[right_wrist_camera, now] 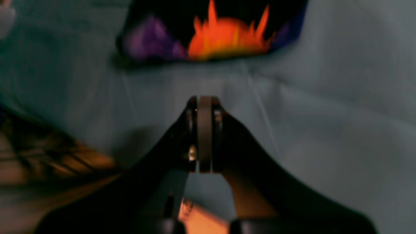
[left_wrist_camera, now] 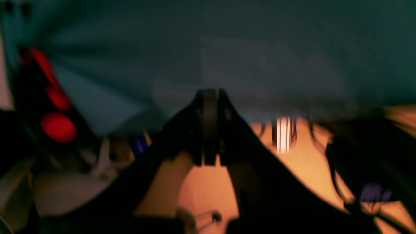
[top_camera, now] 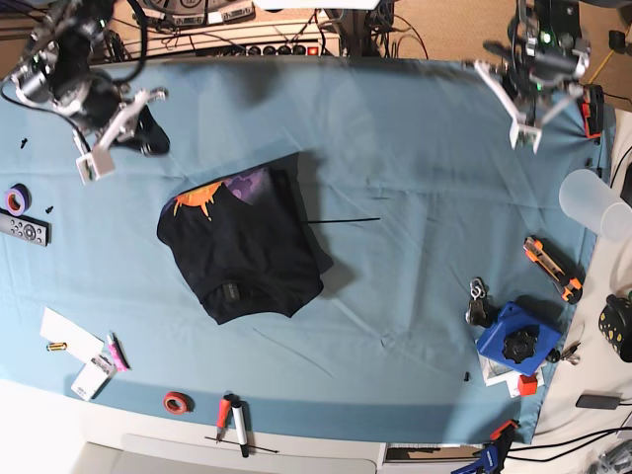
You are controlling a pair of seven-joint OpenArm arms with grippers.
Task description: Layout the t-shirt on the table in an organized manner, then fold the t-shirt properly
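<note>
The t-shirt (top_camera: 247, 247) is seen folded into a compact block left of centre on the desk (top_camera: 425, 197), its long axis run from 11 to 5 o'clock, collar at 6. Left claw (top_camera: 533, 126) and right claw (top_camera: 91, 158) are shut, nothing held

Bare blue table (top_camera: 425, 148) spans the frame's upper center; the t-shirt (top_camera: 247, 247) blocks center-left, tools (top_camera: 513, 341) crowd the lower-right edge.
</note>
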